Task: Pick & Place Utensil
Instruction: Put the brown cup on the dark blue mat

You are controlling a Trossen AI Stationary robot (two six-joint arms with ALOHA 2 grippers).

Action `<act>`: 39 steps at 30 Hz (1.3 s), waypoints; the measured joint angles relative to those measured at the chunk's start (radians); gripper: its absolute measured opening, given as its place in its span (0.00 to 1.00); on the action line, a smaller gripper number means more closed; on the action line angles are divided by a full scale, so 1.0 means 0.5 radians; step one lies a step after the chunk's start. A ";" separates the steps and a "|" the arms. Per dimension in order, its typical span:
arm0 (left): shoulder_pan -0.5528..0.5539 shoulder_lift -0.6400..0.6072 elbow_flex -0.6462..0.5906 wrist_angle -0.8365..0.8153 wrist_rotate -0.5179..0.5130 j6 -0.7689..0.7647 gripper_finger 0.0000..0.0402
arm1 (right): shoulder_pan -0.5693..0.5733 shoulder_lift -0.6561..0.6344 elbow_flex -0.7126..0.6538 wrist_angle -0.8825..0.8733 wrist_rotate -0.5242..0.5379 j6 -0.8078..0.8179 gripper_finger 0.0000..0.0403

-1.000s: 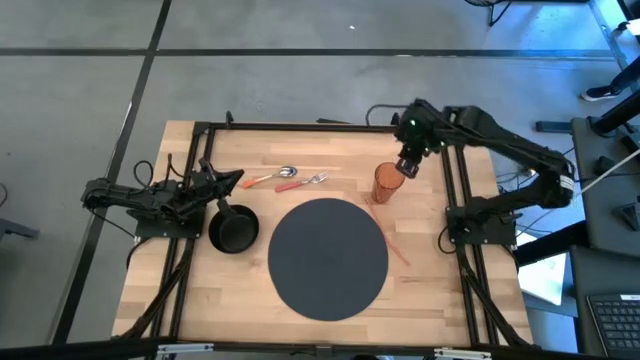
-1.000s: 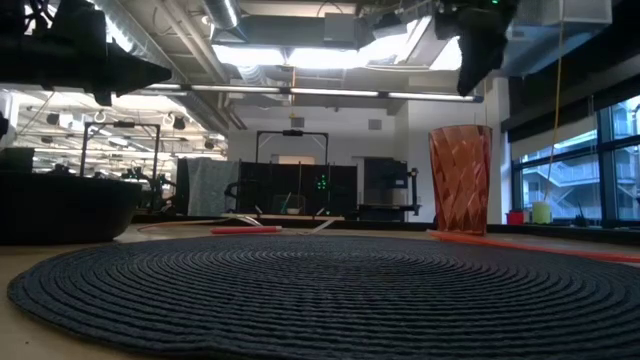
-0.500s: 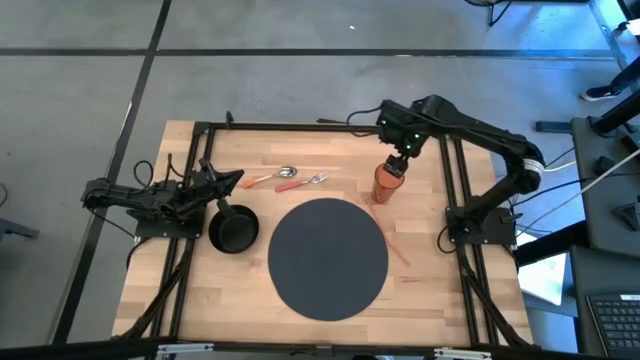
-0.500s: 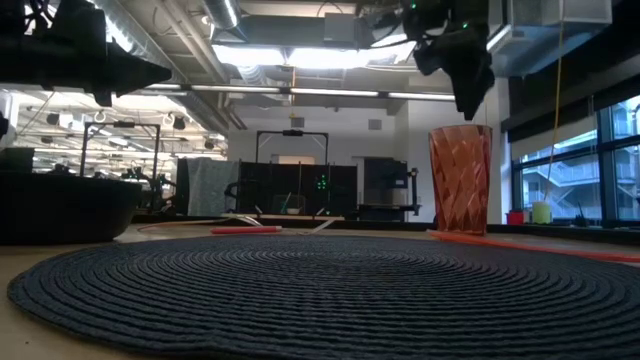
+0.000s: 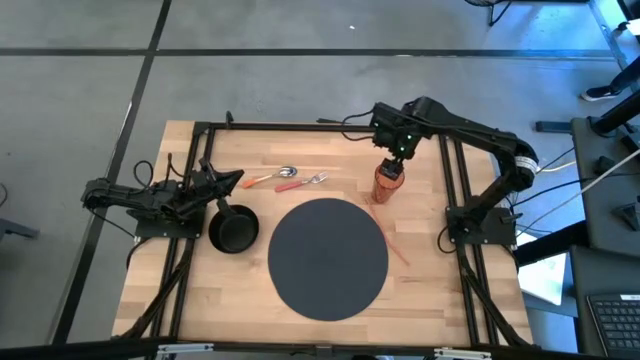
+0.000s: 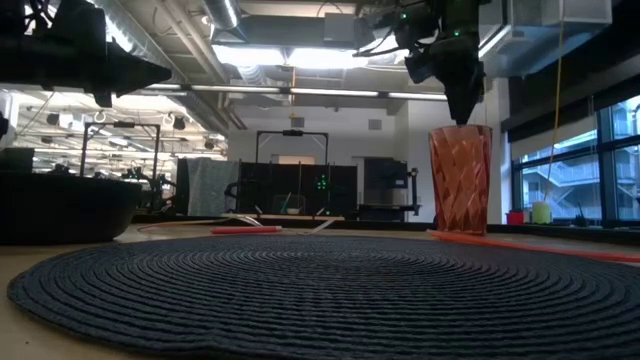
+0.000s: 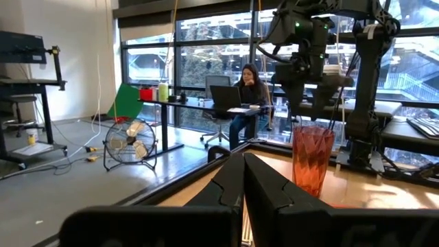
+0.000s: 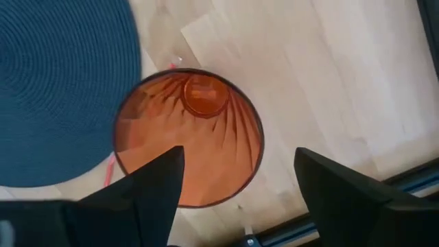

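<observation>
Amber ribbed tumbler (image 8: pixel 186 140) — woven round mat (image 5: pixel 328 258)

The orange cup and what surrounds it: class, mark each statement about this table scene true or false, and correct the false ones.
1. The orange cup stands upright on the wood beside the round dark mat. True.
2. The right gripper is clamped shut on the cup's rim. False: its fingers stand open above the cup's mouth, holding nothing.
3. The spoon and fork lie inside the black bowl. False: both lie on the table between the bowl and the cup.
4. The left gripper is shut, waiting near the black bowl. True.
5. The cup holds a utensil. False: the right wrist view shows it empty.
</observation>
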 joint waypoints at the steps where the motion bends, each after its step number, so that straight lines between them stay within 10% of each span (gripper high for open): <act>1: 0.000 0.000 0.000 0.000 0.000 0.000 0.01 | 0.002 0.007 0.000 -0.004 0.001 0.000 0.68; 39: 0.000 0.000 0.000 -0.001 0.171 -0.003 0.01 | 0.040 0.120 -0.187 0.089 0.073 0.010 0.68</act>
